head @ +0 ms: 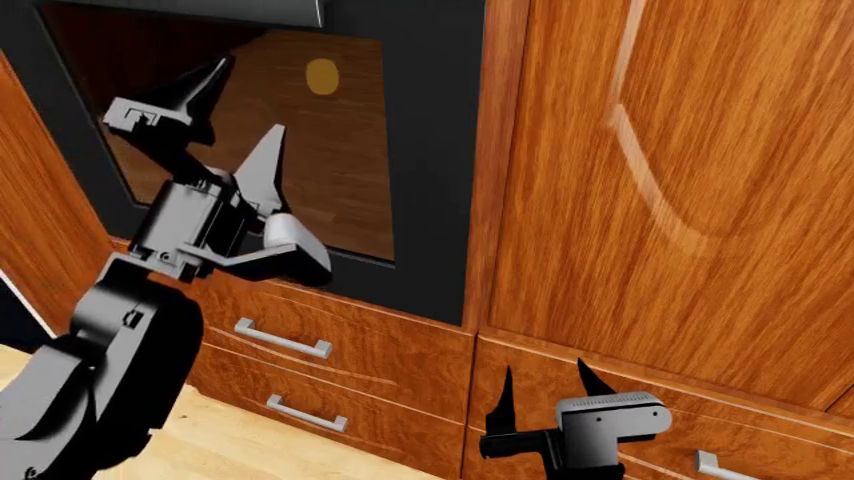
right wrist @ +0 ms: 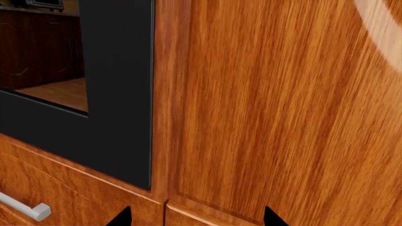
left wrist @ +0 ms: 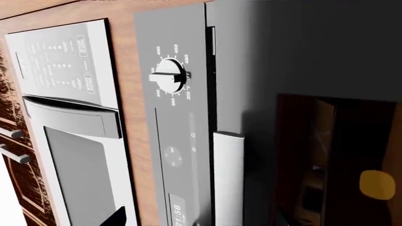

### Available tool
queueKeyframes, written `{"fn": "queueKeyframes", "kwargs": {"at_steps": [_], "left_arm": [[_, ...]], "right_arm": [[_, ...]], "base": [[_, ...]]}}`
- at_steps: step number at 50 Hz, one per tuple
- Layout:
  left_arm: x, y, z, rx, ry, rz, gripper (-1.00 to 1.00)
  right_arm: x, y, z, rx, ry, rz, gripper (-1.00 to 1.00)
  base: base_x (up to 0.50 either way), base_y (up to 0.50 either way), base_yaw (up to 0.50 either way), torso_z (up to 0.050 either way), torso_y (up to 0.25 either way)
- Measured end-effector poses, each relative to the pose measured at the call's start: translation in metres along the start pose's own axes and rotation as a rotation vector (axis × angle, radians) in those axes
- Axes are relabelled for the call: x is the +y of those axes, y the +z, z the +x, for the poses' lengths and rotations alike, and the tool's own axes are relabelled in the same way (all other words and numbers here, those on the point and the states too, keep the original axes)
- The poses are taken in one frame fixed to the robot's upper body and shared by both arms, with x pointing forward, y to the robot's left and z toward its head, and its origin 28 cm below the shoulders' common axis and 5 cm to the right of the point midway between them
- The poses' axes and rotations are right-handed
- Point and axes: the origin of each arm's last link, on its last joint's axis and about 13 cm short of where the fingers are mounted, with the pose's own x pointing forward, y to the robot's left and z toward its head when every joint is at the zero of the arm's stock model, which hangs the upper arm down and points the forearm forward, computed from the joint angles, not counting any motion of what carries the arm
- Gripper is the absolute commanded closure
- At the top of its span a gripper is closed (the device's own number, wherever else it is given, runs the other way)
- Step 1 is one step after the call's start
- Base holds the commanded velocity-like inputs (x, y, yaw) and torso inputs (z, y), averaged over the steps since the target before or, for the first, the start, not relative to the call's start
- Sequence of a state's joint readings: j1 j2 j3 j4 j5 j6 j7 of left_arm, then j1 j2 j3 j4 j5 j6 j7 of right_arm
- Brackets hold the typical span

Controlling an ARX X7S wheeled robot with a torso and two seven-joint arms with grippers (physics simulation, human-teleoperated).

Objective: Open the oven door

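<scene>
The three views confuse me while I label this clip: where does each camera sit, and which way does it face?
Head view: on the robot's head, looking forward and down at the oven door and drawers; both arms show, left gripper and right gripper.
Left wrist view: near the left gripper, facing the control dial; no robot parts show.
Right wrist view: near the right gripper, facing the cabinet; only its fingers show.
All three share the oven door.

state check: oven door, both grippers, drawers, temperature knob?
oven door: closed, flush with the cabinet front
left gripper: open, empty, in front of the glass window
right gripper: open, empty, low by the drawers
drawers: closed
temperature knob: cannot tell its setting
</scene>
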State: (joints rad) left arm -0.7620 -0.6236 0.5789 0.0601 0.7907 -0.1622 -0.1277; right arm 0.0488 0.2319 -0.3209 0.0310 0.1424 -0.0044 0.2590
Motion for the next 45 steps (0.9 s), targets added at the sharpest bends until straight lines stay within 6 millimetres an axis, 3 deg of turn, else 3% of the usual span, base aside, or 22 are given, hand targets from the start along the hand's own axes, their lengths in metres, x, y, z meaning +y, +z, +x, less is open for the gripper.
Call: {"fn": "queueKeyframes", "kwargs": {"at_steps": [45], "left_arm": [[-0.002,-0.011,0.037,0.036,-0.018,0.064,-1.0]], "right_arm": [[0.0,0.001,-0.001,-0.016,0.005,-0.007,-1.0]], "base": [[0.0,0.0,0.0,0.0,0.0]]}}
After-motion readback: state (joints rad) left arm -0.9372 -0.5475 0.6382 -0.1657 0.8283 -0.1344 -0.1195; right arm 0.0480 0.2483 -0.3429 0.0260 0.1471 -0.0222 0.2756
